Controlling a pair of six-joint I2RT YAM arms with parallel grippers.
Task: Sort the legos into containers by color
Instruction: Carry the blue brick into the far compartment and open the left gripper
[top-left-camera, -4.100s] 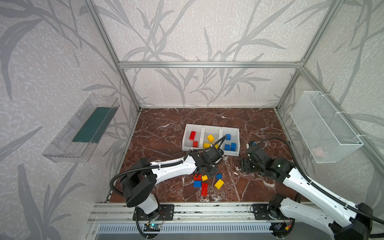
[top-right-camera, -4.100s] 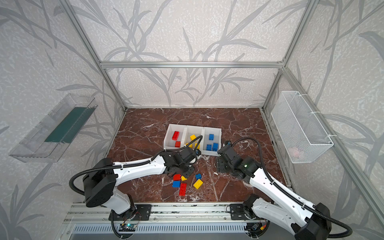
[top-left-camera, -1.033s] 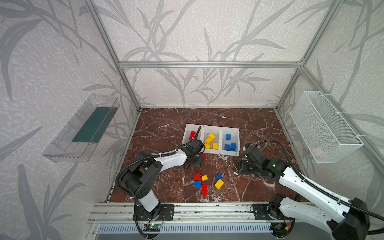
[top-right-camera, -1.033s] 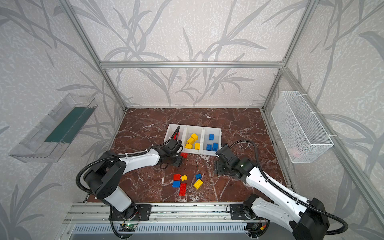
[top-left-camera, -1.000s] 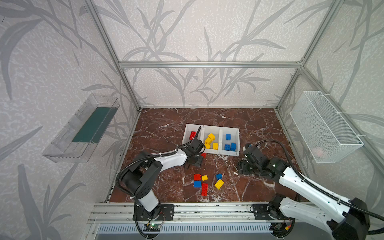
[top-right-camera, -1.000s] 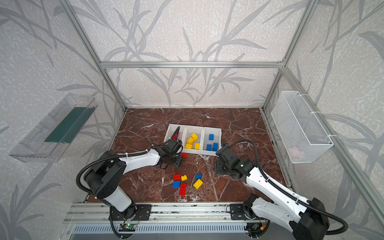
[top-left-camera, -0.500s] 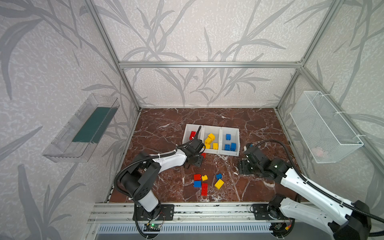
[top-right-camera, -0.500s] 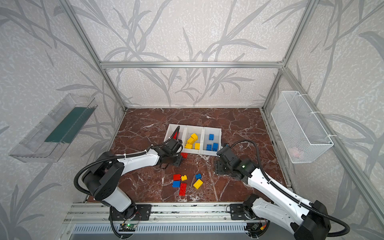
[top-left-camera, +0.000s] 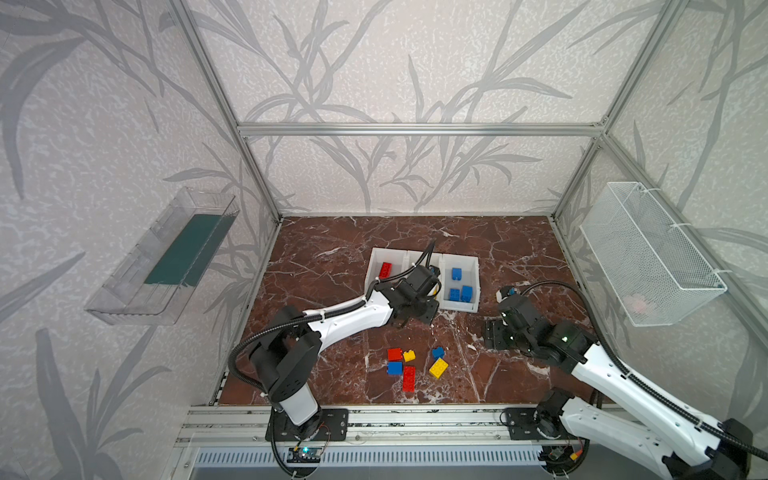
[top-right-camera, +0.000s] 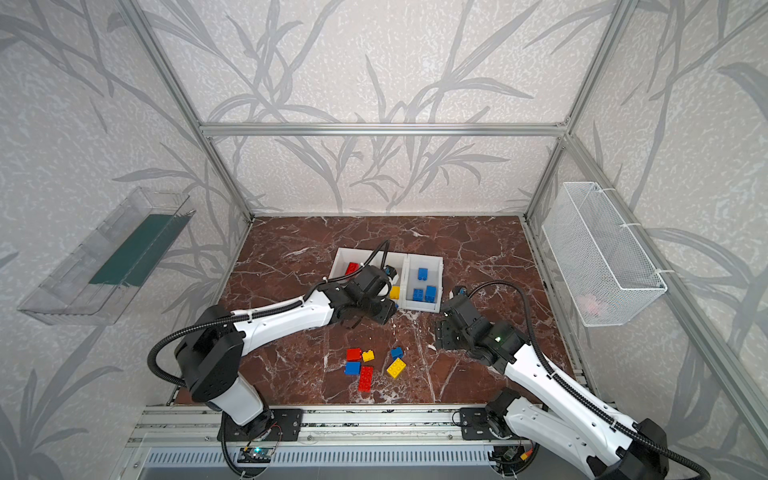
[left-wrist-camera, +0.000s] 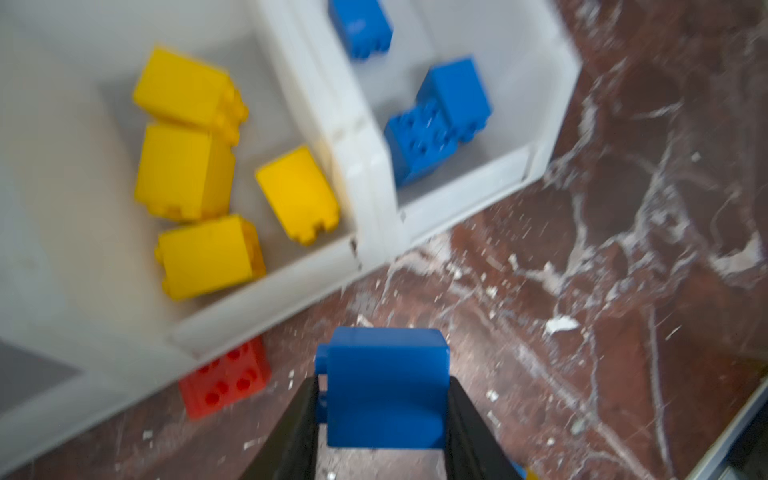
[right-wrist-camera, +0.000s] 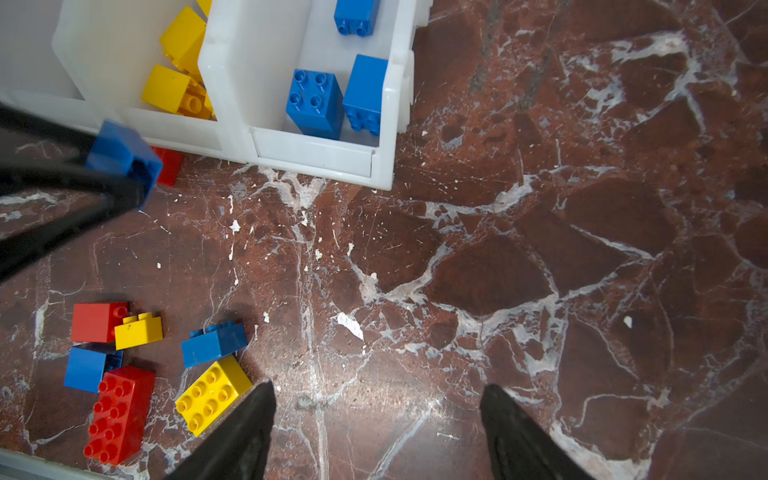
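My left gripper (left-wrist-camera: 382, 388) is shut on a blue lego (left-wrist-camera: 384, 386), held just in front of the three joined white containers (top-left-camera: 477, 286), near the wall between the middle and right ones. In the right wrist view the same blue lego (right-wrist-camera: 124, 156) hangs over a red lego (right-wrist-camera: 169, 164) that lies against the containers' front. The left container holds a red lego (top-left-camera: 385, 270), the middle one yellow legos (left-wrist-camera: 187, 166), the right one blue legos (top-left-camera: 460, 293). My right gripper (right-wrist-camera: 378, 399) stands open over bare floor, right of a loose pile of legos (top-left-camera: 409, 365).
A white wire basket (top-left-camera: 648, 253) hangs on the right wall and a clear tray with a green base (top-left-camera: 166, 257) on the left wall. The marble floor (top-left-camera: 519, 257) ends at a metal rail (top-left-camera: 395, 415) in front.
My left gripper has widened its jaws and moved right along the containers' front, from the left container towards the middle one. The right arm has hardly moved.
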